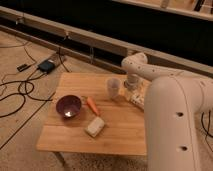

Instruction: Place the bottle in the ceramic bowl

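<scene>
The bottle [138, 99] lies near the right edge of the wooden table [120, 137], whitish with a tan label, partly hidden by my arm. My gripper [131, 86] hangs right over its upper end, beside the translucent cup. The dark purple ceramic bowl [68, 106] sits at the table's left, well apart from the gripper, with only a light glint showing inside.
A translucent white cup [113, 87] stands just left of the gripper. An orange carrot [92, 105] lies right of the bowl, and a flat whitish block [95, 126] lies below it. Cables and a dark box [46, 65] lie on the floor at left. My large white arm [175, 125] covers the table's right side.
</scene>
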Robot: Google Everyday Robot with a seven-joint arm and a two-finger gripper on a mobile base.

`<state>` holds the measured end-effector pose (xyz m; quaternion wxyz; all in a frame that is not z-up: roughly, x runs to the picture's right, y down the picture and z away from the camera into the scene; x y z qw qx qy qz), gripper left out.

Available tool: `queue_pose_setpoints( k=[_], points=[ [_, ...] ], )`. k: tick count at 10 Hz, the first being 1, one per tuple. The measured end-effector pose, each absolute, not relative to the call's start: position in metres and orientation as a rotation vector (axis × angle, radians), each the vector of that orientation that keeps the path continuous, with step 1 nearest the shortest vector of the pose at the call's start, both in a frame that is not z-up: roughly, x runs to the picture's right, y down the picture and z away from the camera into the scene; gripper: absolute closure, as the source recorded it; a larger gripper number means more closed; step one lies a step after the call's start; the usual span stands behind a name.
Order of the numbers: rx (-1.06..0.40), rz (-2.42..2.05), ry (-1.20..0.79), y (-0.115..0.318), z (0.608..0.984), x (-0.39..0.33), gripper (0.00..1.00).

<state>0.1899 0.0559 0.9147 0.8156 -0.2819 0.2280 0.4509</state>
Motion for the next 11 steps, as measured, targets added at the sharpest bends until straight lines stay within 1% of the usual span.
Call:
queue_pose_setpoints(
  k=[2,6,7,8,9,10,11],
  points=[
    [-0.61,0.96,0.521,0.062,0.925,0.204,0.35],
    [-0.632,0.943,0.556,0.064,0.93,0.225,0.35],
    [-0.65,0.936,0.564,0.068,0.931,0.227,0.38],
    [-0.673,0.931,0.568,0.074,0.933,0.227,0.5],
    [-0.681,0.929,0.57,0.076,0.934,0.228,0.56],
    [-0.696,0.928,0.572,0.079,0.935,0.228,0.68],
    [-0.71,0.934,0.572,0.082,0.936,0.227,0.84]
  ],
)
